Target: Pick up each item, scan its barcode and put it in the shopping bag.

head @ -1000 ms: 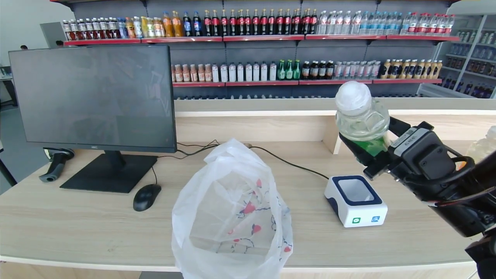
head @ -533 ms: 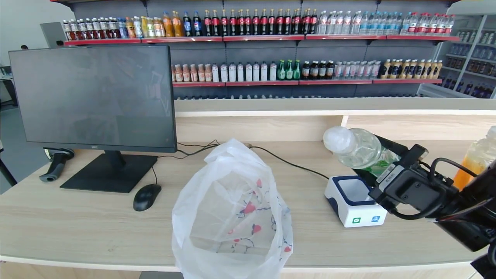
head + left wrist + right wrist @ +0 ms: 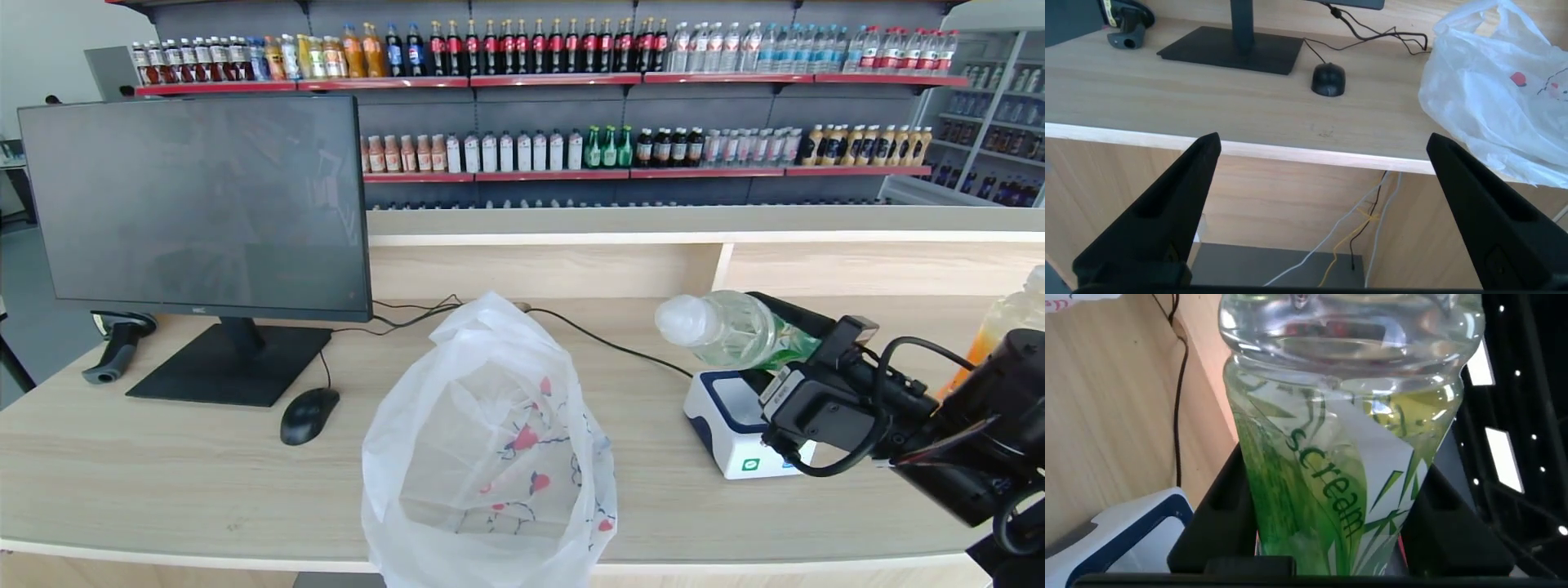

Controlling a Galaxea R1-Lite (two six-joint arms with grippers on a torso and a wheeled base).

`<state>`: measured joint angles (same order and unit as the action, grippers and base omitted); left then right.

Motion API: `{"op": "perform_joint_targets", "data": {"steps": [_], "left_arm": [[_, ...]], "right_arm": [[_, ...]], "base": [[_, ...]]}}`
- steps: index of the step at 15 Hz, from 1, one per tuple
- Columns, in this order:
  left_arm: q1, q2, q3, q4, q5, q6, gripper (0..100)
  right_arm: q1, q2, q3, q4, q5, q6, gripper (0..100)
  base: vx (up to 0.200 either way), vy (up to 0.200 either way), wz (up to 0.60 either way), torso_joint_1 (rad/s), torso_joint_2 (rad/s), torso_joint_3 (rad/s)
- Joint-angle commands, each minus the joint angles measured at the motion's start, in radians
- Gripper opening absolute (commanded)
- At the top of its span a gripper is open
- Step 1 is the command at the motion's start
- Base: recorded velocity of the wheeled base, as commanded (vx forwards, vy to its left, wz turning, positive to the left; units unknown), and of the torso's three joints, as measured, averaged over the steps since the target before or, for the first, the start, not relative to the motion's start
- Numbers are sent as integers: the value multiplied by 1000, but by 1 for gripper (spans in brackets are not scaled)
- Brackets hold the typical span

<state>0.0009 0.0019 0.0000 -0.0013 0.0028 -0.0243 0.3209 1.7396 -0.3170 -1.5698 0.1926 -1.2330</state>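
monitor (image 3: pixel 196 204): we see it at frame left in the head view, with the mouse (image 3: pixel 309 415) just right of its stand.
left gripper (image 3: pixel 1323 143): we see the jaws spread wide with nothing held, facing the front edge of the counter (image 3: pixel 1290 106).
shopping bag (image 3: pixel 490 457): bottom centre, at the counter's front edge.
scanner (image 3: pixel 729 416): white box right of centre, window up.
bottle (image 3: pixel 727 328): lying sideways just above the scanner, cap toward frame left. We can't tell if they touch.
right gripper (image 3: pixel 775 347): clamped on the bottle's green label.
orange bottle (image 3: pixel 1000 327): far right edge.
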Motion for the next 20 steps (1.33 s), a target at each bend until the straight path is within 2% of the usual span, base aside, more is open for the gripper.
{"op": "perform_joint_targets", "data": {"steps": [1, 4, 10, 20], "left_arm": [[1, 0, 0, 0, 0, 0, 100], [1, 0, 0, 0, 0, 1, 100], [1, 0, 0, 0, -1, 1, 100], [2, 0, 0, 0, 0, 0, 100]], "right_arm": [[4, 26, -1, -1, 1, -22, 0], [9, 46, -19, -1, 1, -62, 0], [93, 144, -60, -1, 5, -108, 0], [70, 156, -62, -1, 5, -125, 0]], "base": [[0, 0, 0, 0, 0, 0], [0, 0, 0, 0, 0, 0], [0, 0, 0, 0, 0, 0], [0, 0, 0, 0, 0, 0]]}}
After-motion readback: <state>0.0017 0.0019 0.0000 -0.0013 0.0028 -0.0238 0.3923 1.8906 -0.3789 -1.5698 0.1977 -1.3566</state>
